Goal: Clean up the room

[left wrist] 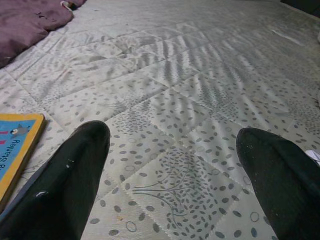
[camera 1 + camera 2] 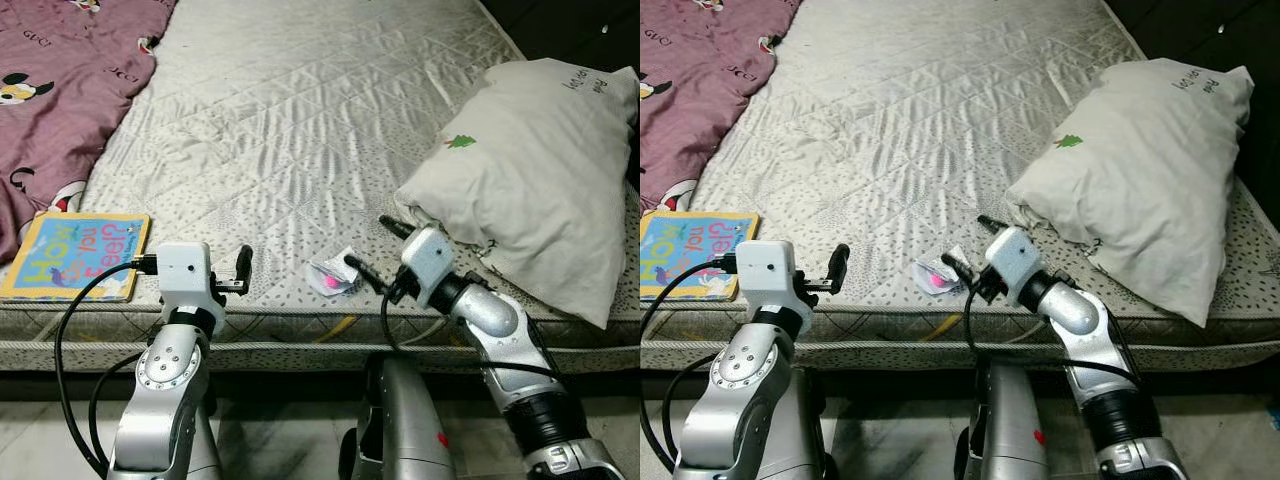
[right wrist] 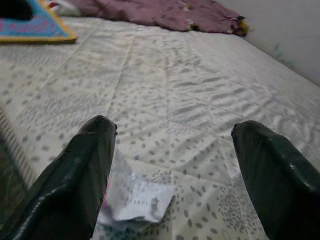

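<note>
Bare quilted mattress (image 2: 300,120) with grey leaf print, pale tiled floor (image 2: 40,440) below its front edge

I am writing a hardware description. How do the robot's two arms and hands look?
Both arms are silver metal with round joints. Each wrist carries a white box, and a black cable loops from it. The left hand and right hand each have two long black fingers.
</note>
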{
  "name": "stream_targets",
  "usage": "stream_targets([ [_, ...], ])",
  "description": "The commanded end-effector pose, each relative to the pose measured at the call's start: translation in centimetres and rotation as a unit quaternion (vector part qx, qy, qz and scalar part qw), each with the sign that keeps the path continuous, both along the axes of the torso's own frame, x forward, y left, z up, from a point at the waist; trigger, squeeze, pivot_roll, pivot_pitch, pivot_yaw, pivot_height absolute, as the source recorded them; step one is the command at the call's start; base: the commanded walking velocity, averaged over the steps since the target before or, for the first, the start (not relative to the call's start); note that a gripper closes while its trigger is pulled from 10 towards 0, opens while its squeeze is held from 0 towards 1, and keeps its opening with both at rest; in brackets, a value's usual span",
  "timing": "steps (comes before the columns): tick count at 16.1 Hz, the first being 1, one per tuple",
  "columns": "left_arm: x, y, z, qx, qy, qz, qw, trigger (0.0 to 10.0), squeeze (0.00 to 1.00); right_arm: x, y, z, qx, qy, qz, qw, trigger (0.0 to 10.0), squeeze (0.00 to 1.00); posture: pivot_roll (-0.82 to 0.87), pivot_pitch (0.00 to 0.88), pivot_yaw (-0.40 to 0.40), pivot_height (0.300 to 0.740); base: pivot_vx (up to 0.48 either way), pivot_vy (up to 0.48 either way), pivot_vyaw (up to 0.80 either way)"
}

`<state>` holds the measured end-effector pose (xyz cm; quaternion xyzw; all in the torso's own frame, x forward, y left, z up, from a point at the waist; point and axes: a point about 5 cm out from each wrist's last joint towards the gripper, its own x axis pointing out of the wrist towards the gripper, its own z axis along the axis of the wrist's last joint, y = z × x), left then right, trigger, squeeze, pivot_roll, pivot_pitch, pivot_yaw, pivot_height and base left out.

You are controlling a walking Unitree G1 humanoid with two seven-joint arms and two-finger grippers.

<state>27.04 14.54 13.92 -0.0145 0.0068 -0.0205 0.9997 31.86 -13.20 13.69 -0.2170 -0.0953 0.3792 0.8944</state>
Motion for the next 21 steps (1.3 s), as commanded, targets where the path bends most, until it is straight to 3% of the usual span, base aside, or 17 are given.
stream_targets([
  [1, -0.2, -0.1, 0.1, 0.002, -0.005, -0.002, 1.000, 10.0, 0.00, -0.6, 0.4, -0.8, -0.019, 0.000, 0.025, 0.999, 10.0, 0.00, 0.01, 0.146, -0.060, 0.516, 0.000, 0.000, 0.00],
  [3, -0.6, -0.3, 0.3, 0.003, -0.009, -0.005, 1.000, 10.0, 0.00, -0.9, 1.3, -1.9, -0.058, -0.002, 0.055, 0.997, 10.0, 0.00, 0.02, 0.167, -0.062, 0.516, 0.000, 0.000, 0.00],
  [6, -1.2, -0.2, 0.5, 0.003, -0.010, -0.006, 1.000, 10.0, 0.00, -0.7, 2.2, -1.9, -0.068, -0.007, 0.076, 0.995, 10.0, 0.00, 0.03, 0.205, -0.066, 0.516, 0.000, 0.000, 0.00],
  [10, -2.3, -0.5, 0.4, -0.002, 0.001, -0.001, 1.000, 10.0, 0.00, -0.5, 5.5, -2.1, -0.083, -0.018, 0.113, 0.990, 10.0, 0.00, 0.05, 0.242, -0.068, 0.516, 0.000, 0.000, 0.00],
  [14, -4.0, 0.7, 0.2, 0.009, 0.016, 0.026, 0.999, 10.0, 0.00, 0.3, 6.9, -1.9, -0.068, -0.012, 0.089, 0.994, 10.0, 0.00, 0.10, 0.270, -0.070, 0.516, 0.000, 0.000, 0.00],
  [17, -4.6, 1.4, 0.4, 0.018, 0.021, 0.037, 0.999, 10.0, 0.00, 1.6, 7.4, -2.2, -0.075, -0.004, 0.037, 0.996, 10.0, 0.00, 0.13, 0.280, -0.065, 0.516, 0.000, 0.000, 0.00],
  [21, -5.0, 1.3, 0.4, 0.021, 0.029, 0.036, 0.999, 10.0, 0.00, 3.0, 6.8, -2.3, -0.100, 0.003, -0.022, 0.995, 10.0, 0.00, 0.14, 0.279, -0.067, 0.516, 0.000, 0.000, 0.00],
])
